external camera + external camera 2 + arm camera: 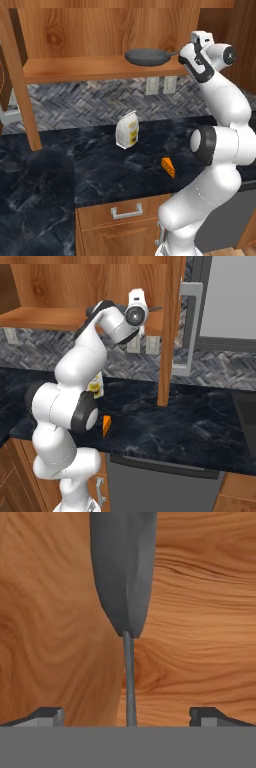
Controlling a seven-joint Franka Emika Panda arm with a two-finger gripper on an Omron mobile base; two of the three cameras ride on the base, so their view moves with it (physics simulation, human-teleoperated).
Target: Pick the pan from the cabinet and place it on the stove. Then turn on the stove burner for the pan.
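My arm (215, 150) reaches up to the cabinet (100, 30), hand level with the pan's handle. The pan (147, 57) sits on the wooden shelf (75, 69). On the dark counter (40, 185) below stand a white bag (127, 129) and a cheese wedge (169, 166), apart.

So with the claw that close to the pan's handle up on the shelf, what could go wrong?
The long thin dark handle is narrow between the open gripper fingers, so a grasp there may let the shallow dark grey frying pan tip or twist. Pulled out, it might catch the wooden cabinet shelf or drop on the white bag below.
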